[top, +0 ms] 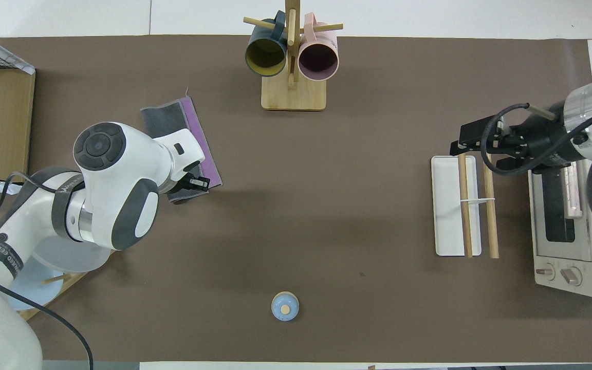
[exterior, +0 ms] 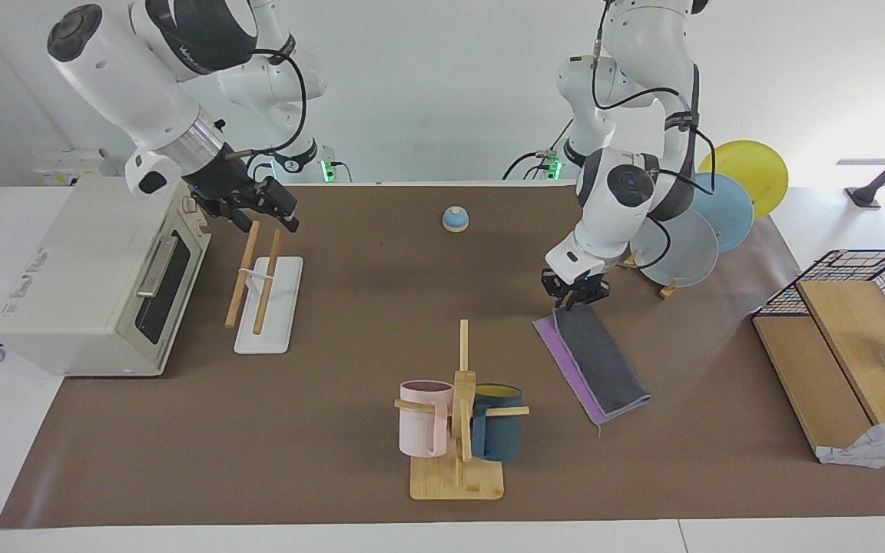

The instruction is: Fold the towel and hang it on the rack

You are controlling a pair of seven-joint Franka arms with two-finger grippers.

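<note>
On the table (exterior: 319,461), folded towel (exterior: 600,361) seemingly touches left gripper (exterior: 573,296).

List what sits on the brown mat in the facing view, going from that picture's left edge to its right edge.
Toaster oven → rack → mug tree → towel, folded with its grey face up → plate stand → wire basket.

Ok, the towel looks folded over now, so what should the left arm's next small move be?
Probably open fully and lift clear. The left end effector sits at the corner nearest the robots of the purple and dark grey cloth towel, which lies doubled on the table, grey face up, so the fold looks laid.
</note>
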